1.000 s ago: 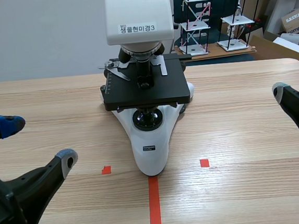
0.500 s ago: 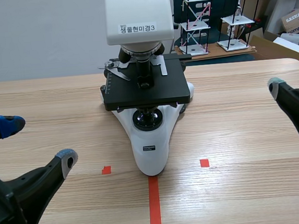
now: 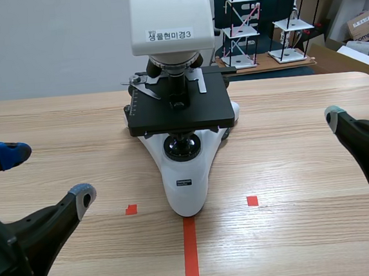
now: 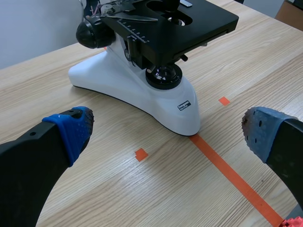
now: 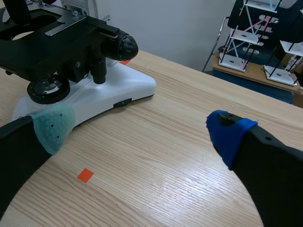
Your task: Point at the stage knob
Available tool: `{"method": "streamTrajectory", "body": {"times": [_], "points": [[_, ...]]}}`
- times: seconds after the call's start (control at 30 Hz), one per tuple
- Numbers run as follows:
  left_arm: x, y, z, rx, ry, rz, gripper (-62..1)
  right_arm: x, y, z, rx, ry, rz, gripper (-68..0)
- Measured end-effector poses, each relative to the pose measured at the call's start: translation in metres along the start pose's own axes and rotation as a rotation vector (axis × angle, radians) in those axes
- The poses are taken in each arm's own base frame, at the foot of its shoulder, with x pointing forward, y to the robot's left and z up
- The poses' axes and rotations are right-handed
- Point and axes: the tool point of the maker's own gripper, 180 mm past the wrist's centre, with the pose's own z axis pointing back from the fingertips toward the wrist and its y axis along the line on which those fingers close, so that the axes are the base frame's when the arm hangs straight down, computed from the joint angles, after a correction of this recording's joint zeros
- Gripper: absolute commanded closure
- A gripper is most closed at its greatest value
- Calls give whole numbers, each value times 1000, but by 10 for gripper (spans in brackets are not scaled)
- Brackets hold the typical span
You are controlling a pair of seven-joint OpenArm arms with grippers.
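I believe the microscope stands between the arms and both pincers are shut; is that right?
Not quite: both pincers are open, not shut. The wrist views show the left pincer and right pincer each spread wide. The microscope does stand between the arms.

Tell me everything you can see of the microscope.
The microscope stands upright on the wooden table, its glossy white base narrowing toward the robot. A flat black stage with a ruler scale sits over a round lens in the base. The white head carries a printed label. Black round knobs flank it. Nothing else touches it.
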Motion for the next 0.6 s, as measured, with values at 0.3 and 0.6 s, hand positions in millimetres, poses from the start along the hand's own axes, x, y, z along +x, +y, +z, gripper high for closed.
{"method": "streamTrajectory", "body": {"times": [0.3,0.6], "points": [[0,0,0,0,0,0,-623,-15,7,-8,4,59,14,-1],[0,0,0,0,0,0,-623,-47,-6,-44,-24,46,31,0]]}}
